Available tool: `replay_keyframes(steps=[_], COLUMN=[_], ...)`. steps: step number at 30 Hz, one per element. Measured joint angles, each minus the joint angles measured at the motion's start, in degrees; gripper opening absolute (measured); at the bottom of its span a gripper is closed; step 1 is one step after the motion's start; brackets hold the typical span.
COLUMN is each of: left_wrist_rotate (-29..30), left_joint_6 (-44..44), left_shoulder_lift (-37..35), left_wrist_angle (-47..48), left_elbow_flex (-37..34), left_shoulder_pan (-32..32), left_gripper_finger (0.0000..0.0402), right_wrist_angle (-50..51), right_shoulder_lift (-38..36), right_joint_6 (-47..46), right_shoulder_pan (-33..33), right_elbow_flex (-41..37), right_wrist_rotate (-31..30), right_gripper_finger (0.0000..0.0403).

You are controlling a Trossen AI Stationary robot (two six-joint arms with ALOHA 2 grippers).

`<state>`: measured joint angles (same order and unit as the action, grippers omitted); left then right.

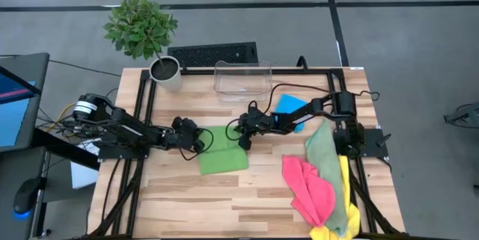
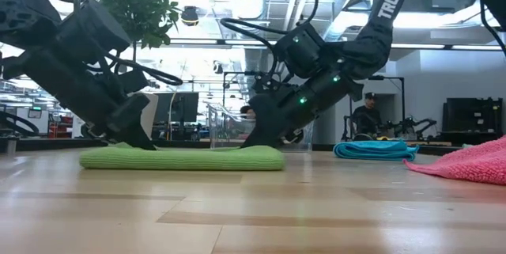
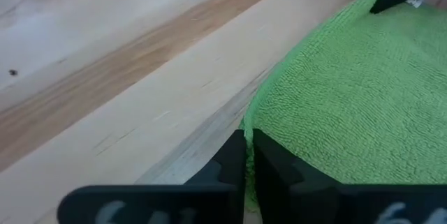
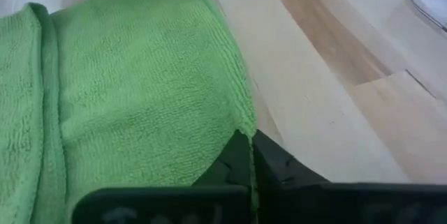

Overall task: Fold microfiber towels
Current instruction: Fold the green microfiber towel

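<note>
A bright green towel lies folded on the table's middle; in the low view it is flat on the wood. My left gripper is shut on its left edge. My right gripper is shut on its right edge. A bright blue towel lies folded at the far right. A pale sage towel, a pink towel and a yellow towel lie crumpled in a heap at the right. My left gripper pinches the green towel's left edge, near its far corner, between its two fingers. It comes slanting down from the table's left. The towel lies on the table. My right gripper pinches the green towel's right edge, near its far corner, between its two fingers. It comes slanting down from the table's right. The towel lies flat on the table, its folded layers showing beside the fingers.
A clear plastic bin stands at the far edge behind the green towel. A potted plant stands at the far left corner, with a keyboard behind the table. Bare wood lies toward the near edge.
</note>
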<state>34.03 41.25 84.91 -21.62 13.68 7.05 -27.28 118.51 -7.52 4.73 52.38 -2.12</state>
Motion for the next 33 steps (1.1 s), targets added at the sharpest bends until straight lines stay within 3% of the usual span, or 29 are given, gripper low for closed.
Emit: replay_keyframes(steps=[5, 11, 17, 29, 33], left_wrist_rotate=[-3.7, -4.7, -4.2, 2.4, 3.8], left_joint_6=[-0.4, -2.7, -3.9, 0.5, 0.6], left_shoulder_lift=[-2.1, -4.5, -5.4, -5.4, -5.4], left_wrist_angle=[0.6, 2.7, 8.4, 18.2, 19.3], left_elbow_flex=[1.3, 4.8, 9.1, 15.7, 17.9], left_shoulder_pan=[0.1, 0.5, 4.1, 14.3, 17.5], left_gripper_finger=[0.0003, 0.0001, 0.0001, 0.0, 0.0], right_wrist_angle=[3.7, 6.7, 7.4, 10.9, 11.0], right_shoulder_lift=[-3.5, -7.0, -7.5, -10.4, -13.0], right_joint_6=[0.4, 1.9, 2.0, 2.0, 2.0], right_shoulder_pan=[-1.0, -3.2, -7.3, -17.0, -20.9], right_elbow_flex=[-0.5, -0.4, -0.4, -0.2, -0.2], right_wrist_rotate=[-0.1, -0.6, -7.5, -19.3, -20.7], right_gripper_finger=[0.0032, 0.0013, 0.0023, 0.0022, 0.0017])
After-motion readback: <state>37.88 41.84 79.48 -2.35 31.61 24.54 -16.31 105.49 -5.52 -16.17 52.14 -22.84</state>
